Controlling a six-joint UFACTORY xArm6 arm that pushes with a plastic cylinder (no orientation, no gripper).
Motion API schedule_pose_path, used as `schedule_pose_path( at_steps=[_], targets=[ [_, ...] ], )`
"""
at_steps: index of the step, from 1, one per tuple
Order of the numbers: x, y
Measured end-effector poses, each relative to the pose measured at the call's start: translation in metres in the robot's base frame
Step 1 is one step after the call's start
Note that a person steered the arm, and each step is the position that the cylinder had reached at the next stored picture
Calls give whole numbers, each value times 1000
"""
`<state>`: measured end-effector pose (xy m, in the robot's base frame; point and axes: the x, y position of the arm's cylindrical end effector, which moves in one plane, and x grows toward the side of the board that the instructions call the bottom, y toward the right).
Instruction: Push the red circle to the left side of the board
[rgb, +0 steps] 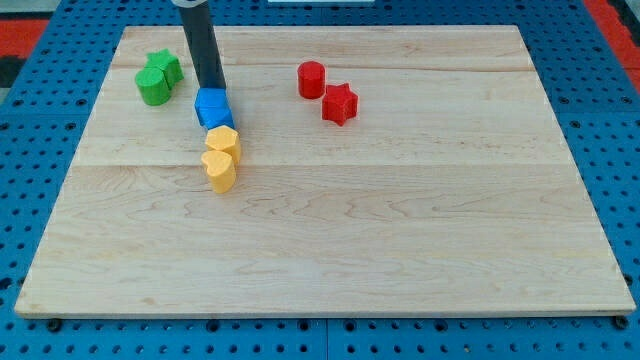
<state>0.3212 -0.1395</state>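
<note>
Green blocks (158, 79): two, touching, at the tabletop's (330, 250) 10 o'clock corner; a cylinder and a star.
My tip (214, 90): just at 12 o'clock of the blue blocks, touching or nearly so; well apart from the red pair.
Pincer: there is none on this rig, only the bare rod, so nothing opens, closes or is held.
Blue blocks (213, 108): two, touching, with the yellow ones touching at their 6 o'clock.
Yellow blocks (221, 157): two, stacked in a short line toward 6 o'clock.
Red circle (311, 79): one, upper middle of the tabletop, right of my tip, toward 3 o'clock from it.
Red star (340, 103): one, touching or just beside the circle at its 4 o'clock.
Step in hand: I judge the approach is not yet made; I need my tip at the circle's 3 o'clock face.
How to do it well: I would swing round by 12 o'clock of the circle, slip between it and the star, then push toward 9 o'clock.
Risk: the star may drag along; the blue blocks sit near the path.
</note>
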Motion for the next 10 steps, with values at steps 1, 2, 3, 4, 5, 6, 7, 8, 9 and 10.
schedule_pose_path(
  at_steps=[1, 2, 3, 4, 5, 6, 7, 8, 9, 10],
  targets=[
    [0, 0],
    [-8, 18],
    [-34, 51],
    [-55, 84],
    [-77, 143],
    [-57, 163],
    [-29, 162],
    [-21, 151],
    [-21, 136],
    [-21, 124]
  ],
)
